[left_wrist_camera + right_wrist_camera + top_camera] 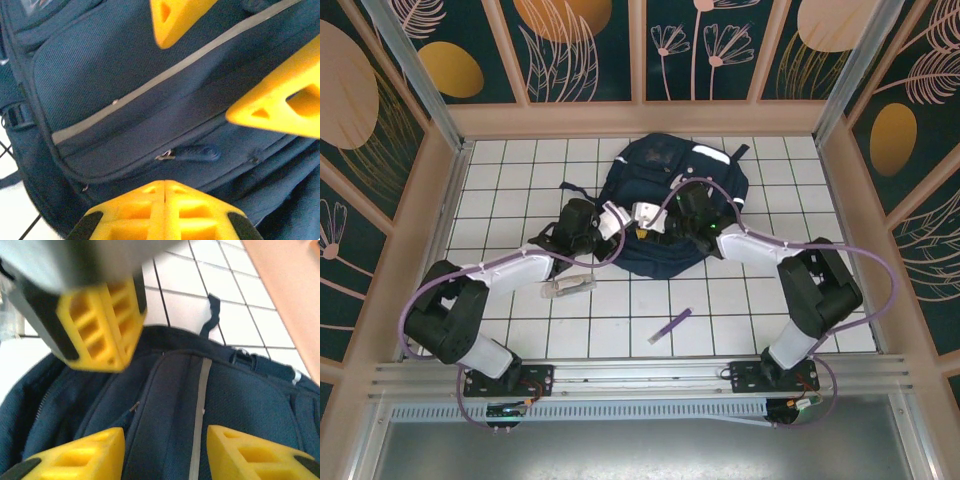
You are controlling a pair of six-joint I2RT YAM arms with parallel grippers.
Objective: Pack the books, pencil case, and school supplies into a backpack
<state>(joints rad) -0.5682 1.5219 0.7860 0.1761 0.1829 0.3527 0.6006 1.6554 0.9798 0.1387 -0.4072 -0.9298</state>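
Navy fabric of the backpack (670, 170) lies under both grippers in the top external view, on the white tiled table (520, 160); the left gripper (618, 222) and the right gripper (645, 220) meet almost tip to tip over the bag's near part; a thin purple pen (670, 325) lies on the table well apart from the right gripper, back toward the arm bases; a small clear packet (567, 287) lies just beside the left forearm, behind the left gripper. From the left wrist, the left gripper (165, 187) has its yellow fingers pressed together with nothing visible between them; a closed zip runs just ahead of its tips, the dark zip pull (192, 152) lying flat; further ahead, the right gripper's fingers (280, 105) stand apart over a pale stripe (150, 87). From the right wrist, the right gripper (165, 432) has its jaws spread, one to each side of the striped panel, clamped on nothing that I can make out; the left gripper's fingers (100, 325) hang together just ahead of it, above the bag. By my reading, packing has hardly begun; every zip in sight looks closed, so opening the backpack seems the step in hand; the pen and packet remain to go in; whether anything is inside already I cannot tell.
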